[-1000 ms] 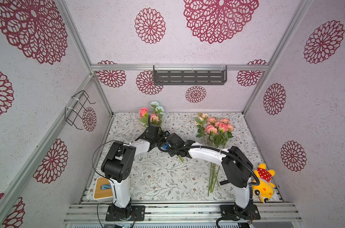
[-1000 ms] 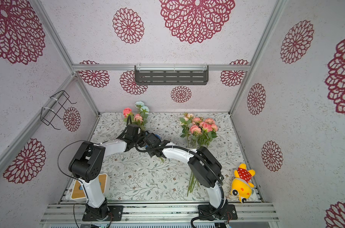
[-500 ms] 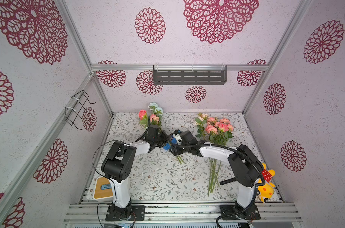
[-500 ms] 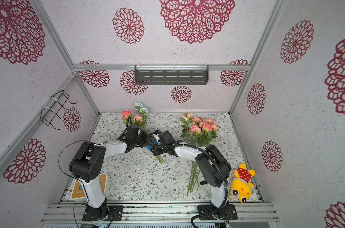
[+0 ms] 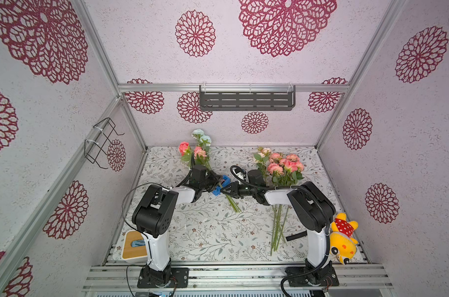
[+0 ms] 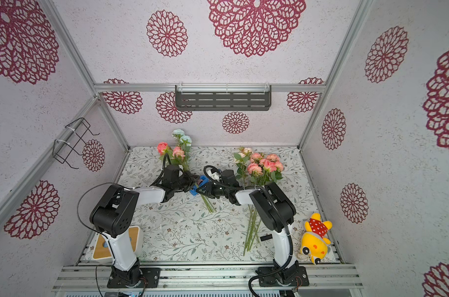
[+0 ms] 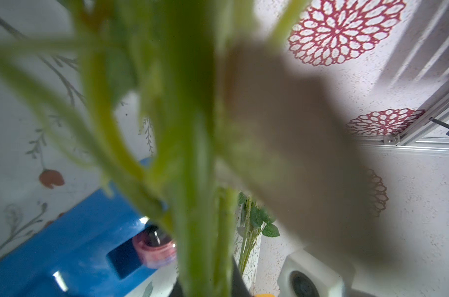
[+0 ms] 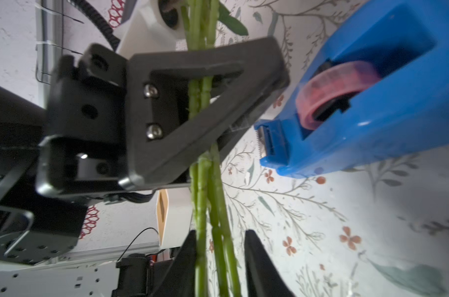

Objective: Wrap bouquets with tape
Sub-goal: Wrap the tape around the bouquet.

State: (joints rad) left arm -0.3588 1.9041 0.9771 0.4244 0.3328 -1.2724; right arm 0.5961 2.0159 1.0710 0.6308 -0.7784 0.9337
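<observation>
Clamps bouquet (image 8: 205,185) tight in left gripper (image 5: 217,183), steadying it just beside tape (image 8: 372,123) for wrapping; straddles it further down with right gripper (image 8: 219,239), half-open, gripping nothing yet.

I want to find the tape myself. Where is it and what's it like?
Find the flowery table mat and look near its middle. The tape dispenser sits there beside the stems of the bouquet with the pale blue bloom. Only it is a bright blue plastic boat holding a pinkish roll.
</observation>
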